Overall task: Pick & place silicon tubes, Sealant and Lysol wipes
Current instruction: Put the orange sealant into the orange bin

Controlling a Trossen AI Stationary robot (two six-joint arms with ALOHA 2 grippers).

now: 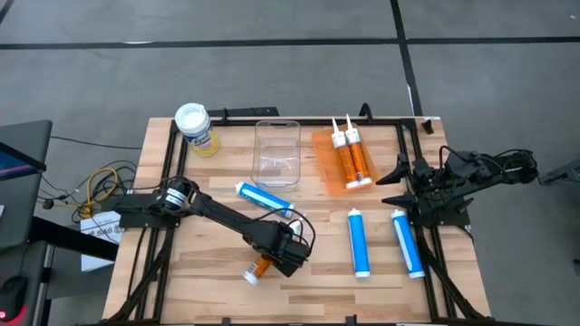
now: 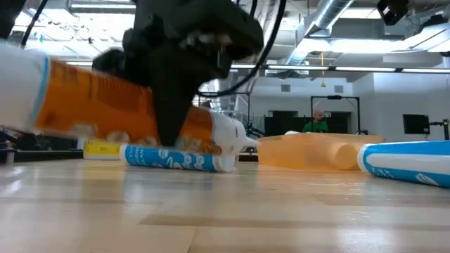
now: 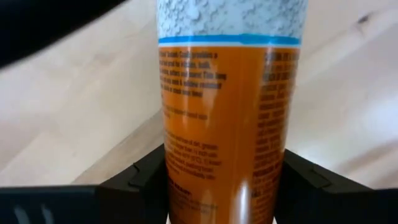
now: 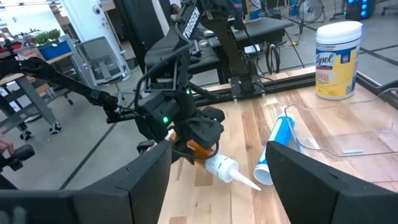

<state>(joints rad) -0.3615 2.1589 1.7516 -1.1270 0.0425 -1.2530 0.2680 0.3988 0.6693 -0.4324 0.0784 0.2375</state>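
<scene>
My left gripper (image 1: 275,259) is near the table's front edge, shut on an orange sealant tube (image 2: 91,98) with a white nozzle (image 4: 227,171). The tube also shows in the left wrist view (image 3: 224,124). My right gripper (image 1: 396,186) waits open and empty at the right side. The Lysol wipes canister (image 1: 195,127) stands upright on its base at the far left. Two orange tubes (image 1: 349,156) lie on an orange tray. Three blue-and-white tubes (image 1: 263,196), (image 1: 360,242), (image 1: 408,242) lie flat on the table. My left gripper pinches the tube's orange body (image 3: 186,180) between its two fingers (image 3: 140,183), one on each side. The fingers come from above and lie across the tube. The tube is lifted clear of the table, nearly level, with its white banded end (image 1: 249,274) sticking out toward the near edge.
A clear plastic bin (image 1: 276,152) stands at the far middle, between the canister and the orange tray (image 1: 326,172). A black frame (image 1: 154,254) runs along the table's edges. Bare wood (image 1: 317,281) lies at the front middle. A person (image 2: 318,123) stands far off in the room.
</scene>
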